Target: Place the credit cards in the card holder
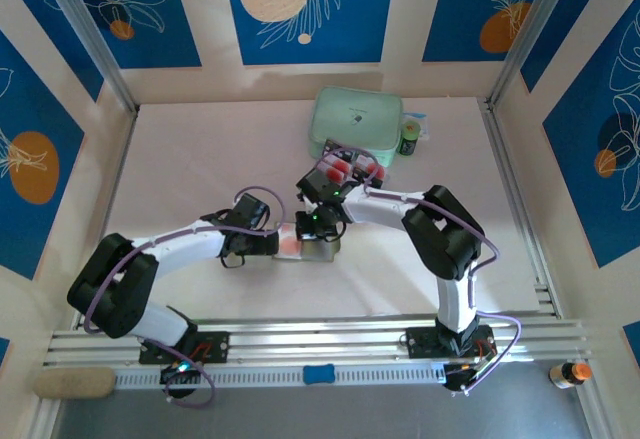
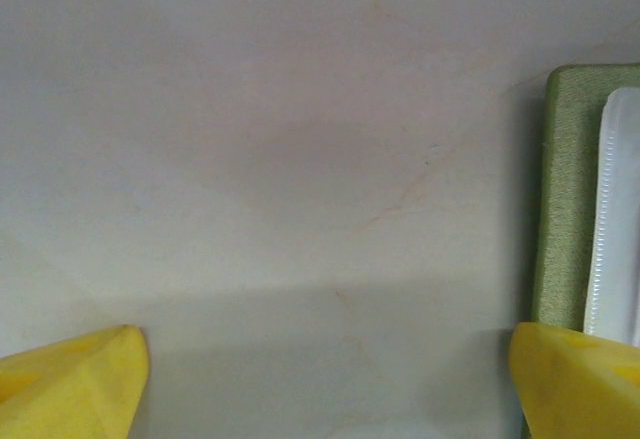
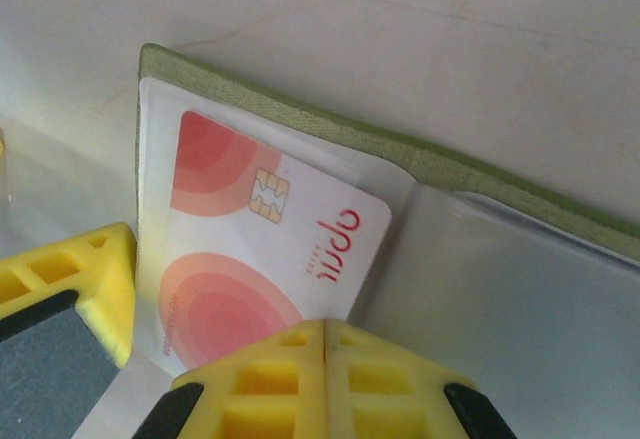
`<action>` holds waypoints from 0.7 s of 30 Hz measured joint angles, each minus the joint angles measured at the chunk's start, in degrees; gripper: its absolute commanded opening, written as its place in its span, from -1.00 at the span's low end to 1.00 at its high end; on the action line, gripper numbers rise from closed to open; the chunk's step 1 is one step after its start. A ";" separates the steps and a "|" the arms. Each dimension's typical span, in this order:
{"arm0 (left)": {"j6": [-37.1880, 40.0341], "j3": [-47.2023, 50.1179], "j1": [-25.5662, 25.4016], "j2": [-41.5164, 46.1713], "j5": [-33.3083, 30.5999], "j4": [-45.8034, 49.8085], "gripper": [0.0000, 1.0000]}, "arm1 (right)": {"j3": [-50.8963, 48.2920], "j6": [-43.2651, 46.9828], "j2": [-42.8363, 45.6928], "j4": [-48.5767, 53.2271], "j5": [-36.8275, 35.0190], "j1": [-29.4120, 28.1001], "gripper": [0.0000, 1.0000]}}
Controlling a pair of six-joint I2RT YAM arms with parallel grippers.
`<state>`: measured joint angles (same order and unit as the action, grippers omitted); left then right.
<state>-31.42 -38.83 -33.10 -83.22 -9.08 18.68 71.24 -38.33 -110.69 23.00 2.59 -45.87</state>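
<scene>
Seating credit card (image 3: pixel 270 249) in card holder (image 3: pixel 300 109), apparently. Right hand (image 3: pixel 325 331) pinched shut, left hand (image 2: pixel 322 344) wide. Advise pushing squarely, gently.

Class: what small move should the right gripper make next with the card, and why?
Probably push the card a little way across the card holder with the right gripper. Its jaws are shut at the card's near edge, and the card lies flat on the holder's inside. Whether it sits in a pocket is unclear.
</scene>
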 measured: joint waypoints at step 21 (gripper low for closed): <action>-0.02 0.42 0.00 0.17 -0.02 -0.50 0.85 | 0.22 -0.85 0.46 -0.61 0.15 -0.48 -1.00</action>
<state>-31.44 -38.41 -33.10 -83.05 -9.10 18.17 71.46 -39.18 -110.24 22.39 2.74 -46.35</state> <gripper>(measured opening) 0.926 0.044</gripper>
